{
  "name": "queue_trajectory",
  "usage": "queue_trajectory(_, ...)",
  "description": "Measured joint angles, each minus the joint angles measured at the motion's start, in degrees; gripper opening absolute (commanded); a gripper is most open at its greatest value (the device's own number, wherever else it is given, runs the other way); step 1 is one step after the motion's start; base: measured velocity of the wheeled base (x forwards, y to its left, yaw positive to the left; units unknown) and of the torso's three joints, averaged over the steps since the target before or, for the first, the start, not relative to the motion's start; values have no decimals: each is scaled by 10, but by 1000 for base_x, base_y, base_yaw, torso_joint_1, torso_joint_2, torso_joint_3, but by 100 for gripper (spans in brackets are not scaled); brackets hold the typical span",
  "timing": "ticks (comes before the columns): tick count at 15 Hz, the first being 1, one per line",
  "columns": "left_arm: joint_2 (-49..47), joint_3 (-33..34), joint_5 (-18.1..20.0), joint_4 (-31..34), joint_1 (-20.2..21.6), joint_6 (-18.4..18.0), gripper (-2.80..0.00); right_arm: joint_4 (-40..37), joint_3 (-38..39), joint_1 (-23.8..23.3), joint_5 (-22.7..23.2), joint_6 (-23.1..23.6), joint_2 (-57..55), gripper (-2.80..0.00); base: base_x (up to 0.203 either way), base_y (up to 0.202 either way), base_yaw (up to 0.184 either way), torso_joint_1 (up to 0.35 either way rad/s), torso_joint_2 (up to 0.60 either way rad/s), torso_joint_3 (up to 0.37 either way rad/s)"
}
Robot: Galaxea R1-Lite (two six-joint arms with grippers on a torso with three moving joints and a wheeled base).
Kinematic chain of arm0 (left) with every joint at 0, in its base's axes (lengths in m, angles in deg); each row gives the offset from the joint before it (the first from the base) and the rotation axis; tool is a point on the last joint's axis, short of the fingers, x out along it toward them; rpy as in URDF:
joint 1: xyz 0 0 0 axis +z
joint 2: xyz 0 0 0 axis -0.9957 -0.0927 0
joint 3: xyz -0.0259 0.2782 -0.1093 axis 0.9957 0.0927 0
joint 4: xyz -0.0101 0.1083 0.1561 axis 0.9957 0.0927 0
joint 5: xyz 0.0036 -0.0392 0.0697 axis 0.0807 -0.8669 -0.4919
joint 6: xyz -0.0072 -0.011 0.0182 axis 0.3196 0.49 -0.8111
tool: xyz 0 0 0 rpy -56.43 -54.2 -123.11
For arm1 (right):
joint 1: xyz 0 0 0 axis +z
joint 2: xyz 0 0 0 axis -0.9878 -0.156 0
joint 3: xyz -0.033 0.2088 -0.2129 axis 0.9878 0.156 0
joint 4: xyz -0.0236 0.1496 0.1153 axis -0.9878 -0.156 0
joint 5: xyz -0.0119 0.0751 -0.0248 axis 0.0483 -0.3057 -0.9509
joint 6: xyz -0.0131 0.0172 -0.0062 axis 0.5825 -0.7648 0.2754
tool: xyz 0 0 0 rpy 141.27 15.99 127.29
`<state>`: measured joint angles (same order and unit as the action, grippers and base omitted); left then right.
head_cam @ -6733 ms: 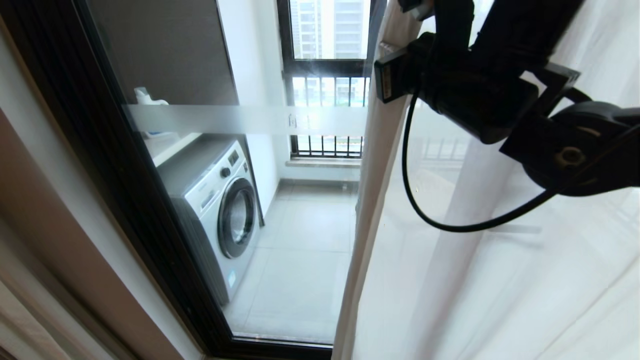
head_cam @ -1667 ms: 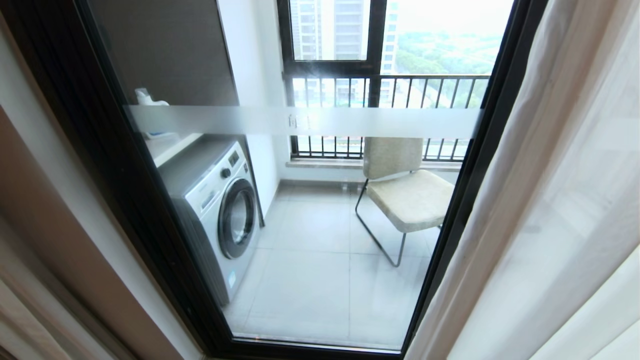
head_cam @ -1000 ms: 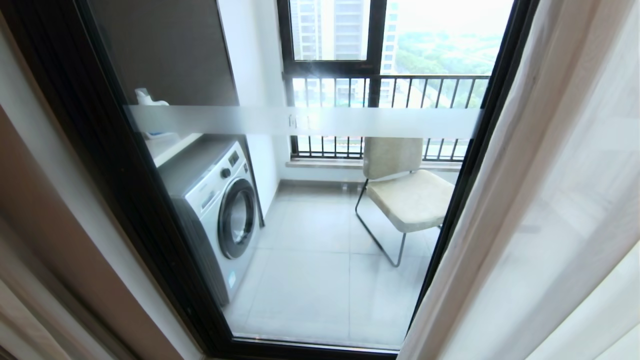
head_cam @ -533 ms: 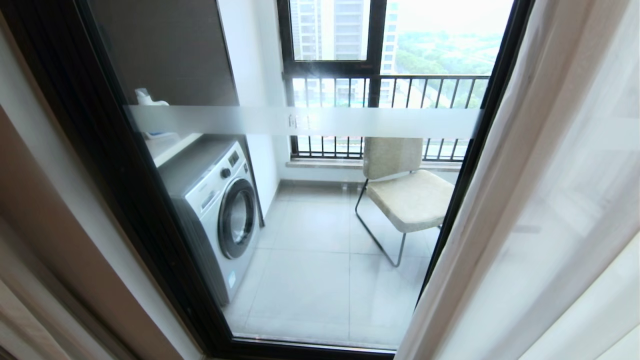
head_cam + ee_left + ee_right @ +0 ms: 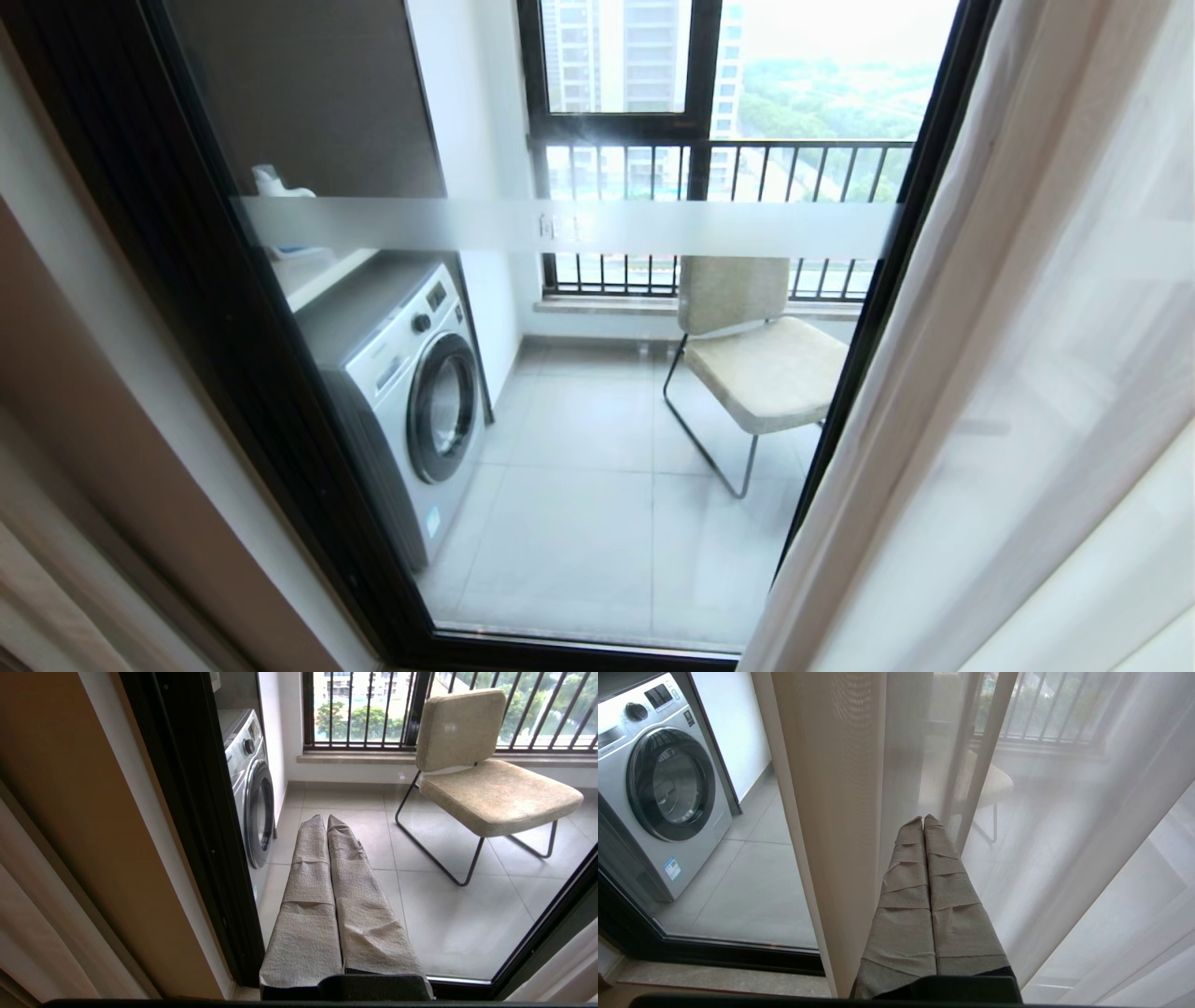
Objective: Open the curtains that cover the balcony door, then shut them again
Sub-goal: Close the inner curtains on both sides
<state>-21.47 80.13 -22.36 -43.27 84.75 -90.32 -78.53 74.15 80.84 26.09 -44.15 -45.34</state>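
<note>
Since the earliest frame our right arm has dropped out of the head view and the sheer curtain (image 5: 1008,373) has swung right, uncovering the balcony door (image 5: 579,229) and the chair (image 5: 761,359) behind it. The curtain now hangs bunched along the door's right side. Both tools are pressed narrow and hold nothing: the left tool (image 5: 325,820) faces bare glass, the right tool (image 5: 923,820) sits against the sheer's folds. Our worry for closing: shut fingers may only brush thin fabric and slip off, or snag one fold so the sheer drags unevenly and leaves glass showing.
</note>
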Motion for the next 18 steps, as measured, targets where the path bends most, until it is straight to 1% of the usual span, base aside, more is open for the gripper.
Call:
queue_trajectory(7,0,0,0,0,0,0,-280,-1,0,0,-1,1,1,-280,0,0,0,0,0,0)
queue_trajectory(10,0,0,0,0,0,0,-280,0,0,0,-1,-12,2,-280,0,0,0,0,0,0)
queue_trajectory(13,0,0,0,0,0,0,-280,1,0,0,-4,-37,2,-280,0,0,0,0,0,0)
queue_trajectory(18,0,0,0,0,0,0,-280,1,0,0,-4,-41,2,-280,0,0,0,0,0,0)
